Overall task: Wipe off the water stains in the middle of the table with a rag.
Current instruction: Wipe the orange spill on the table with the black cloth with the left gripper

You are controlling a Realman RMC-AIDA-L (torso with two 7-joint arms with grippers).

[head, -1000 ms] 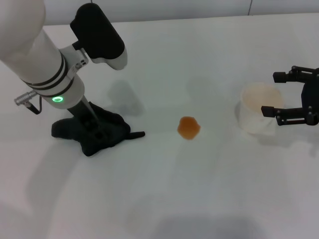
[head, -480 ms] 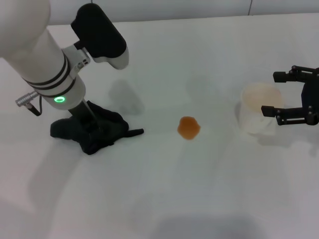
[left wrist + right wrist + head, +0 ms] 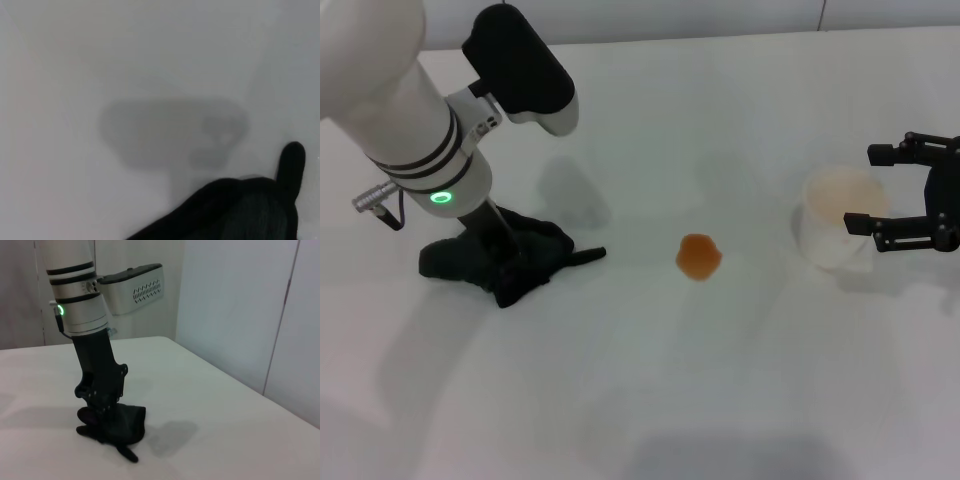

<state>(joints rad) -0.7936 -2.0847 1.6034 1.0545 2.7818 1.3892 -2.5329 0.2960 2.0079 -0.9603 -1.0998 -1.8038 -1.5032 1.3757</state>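
The left gripper [image 3: 508, 262] is pressed down into the wrinkled black cloth rag [image 3: 535, 262] on the left of the plain white matte table [image 3: 650, 380]; its jaws are closing on the cloth. The small orange-brown water stain lies mid-table, well apart from the rag. The right gripper [image 3: 910, 200] hangs spread apart beside a white translucent plastic cup [image 3: 837, 229].

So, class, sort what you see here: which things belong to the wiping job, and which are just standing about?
Belong to the job:
- rag, under the left gripper
- water stain, orange-brown, apart from the rag
- table

Just standing about:
- white cup, with the right gripper open beside it
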